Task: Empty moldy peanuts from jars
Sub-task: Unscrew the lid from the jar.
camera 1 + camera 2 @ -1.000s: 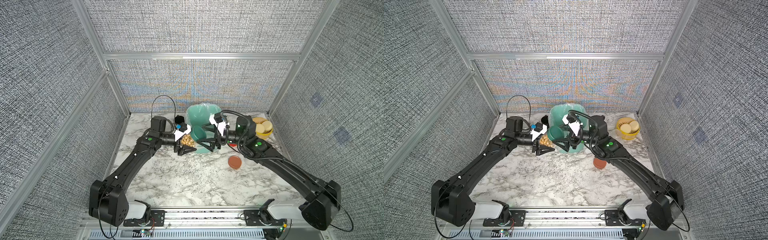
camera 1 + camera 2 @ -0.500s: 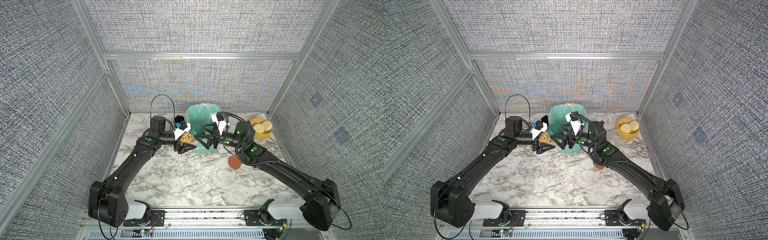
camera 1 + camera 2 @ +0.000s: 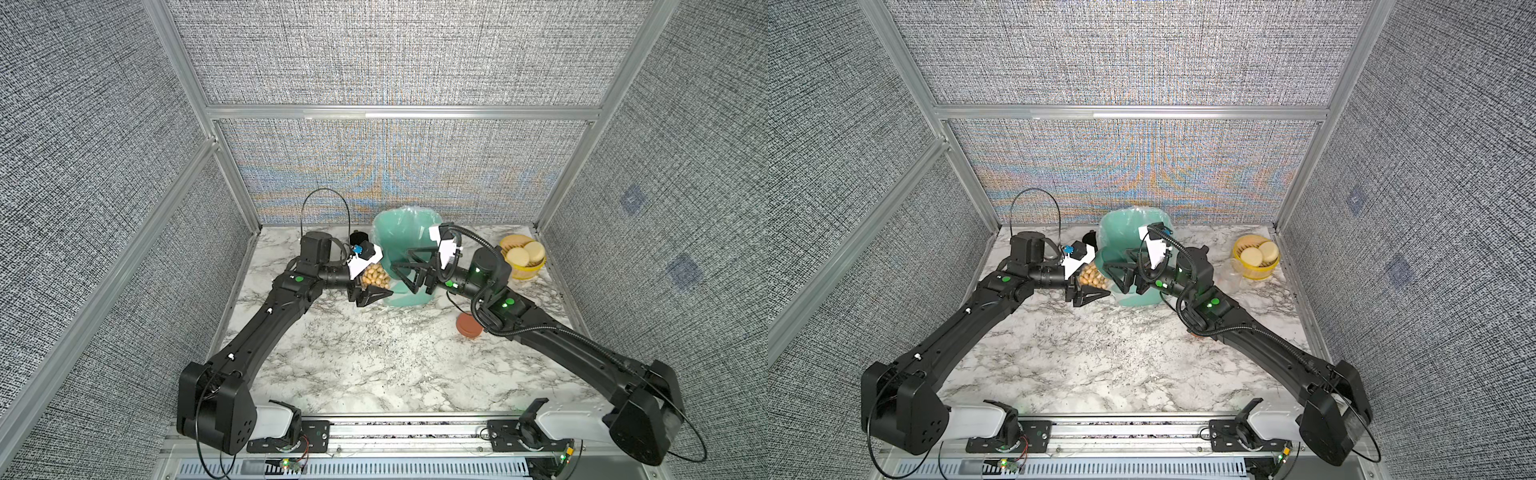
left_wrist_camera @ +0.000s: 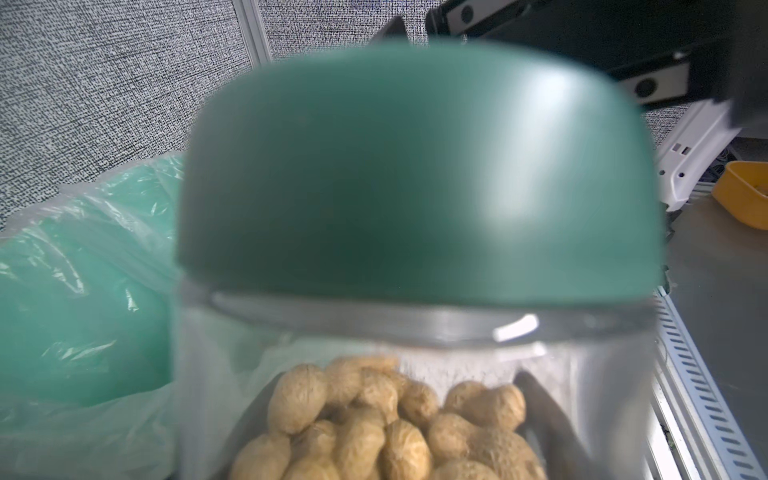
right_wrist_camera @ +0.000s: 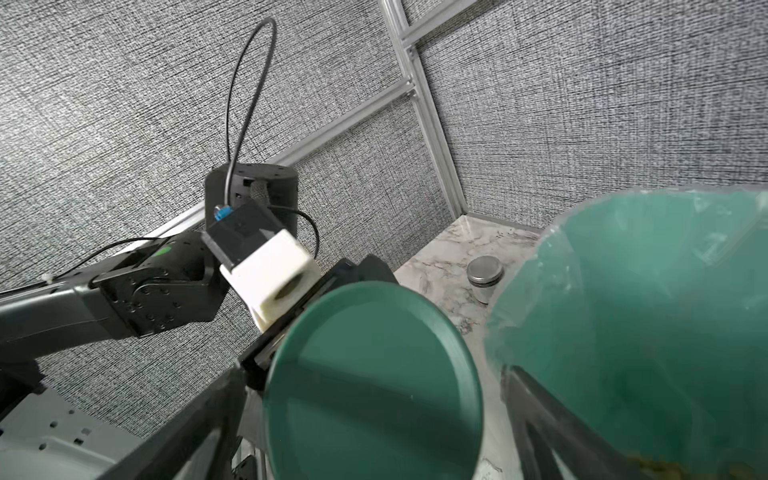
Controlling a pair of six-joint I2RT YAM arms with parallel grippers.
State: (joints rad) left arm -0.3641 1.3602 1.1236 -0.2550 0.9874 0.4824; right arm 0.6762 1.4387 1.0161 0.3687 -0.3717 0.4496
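1. We see a marble tabletop (image 3: 374, 365) enclosed by grey fabric panels. Two black robot arms reach in from the near edge and meet toward the rear middle.
2. The left gripper (image 3: 384, 280) is clamped around a clear jar (image 3: 374, 274). The jar is held on its side above the table, with its lid end pointing toward the right arm.
3. The moldy peanuts (image 4: 374, 424) are inside this jar, a heap of pale tan shells. A band of empty clear wall lies between them and the lid. In both top views they show through the jar between the left fingers.
4. The dark green lid (image 5: 374, 386) sits on the jar's mouth.
5. The right gripper (image 3: 401, 266) has its fingers spread wide, one on each side of the dark green lid. We cannot tell whether they touch its rim.
6. A teal bin (image 3: 399, 232) lined with a clear plastic bag stands just behind the jar and both grippers.
7. A terracotta lid (image 3: 469, 325) lies flat on the marble, just beside the right arm and apart from the bin.
8. A yellow bowl (image 3: 517, 272) holding cream discs (image 3: 524, 254) sits at the rear right.
9. A silver-lidded tin (image 5: 485, 277) stands on the marble near the bin.
10. A small black container (image 3: 358, 239) sits behind the left wrist.
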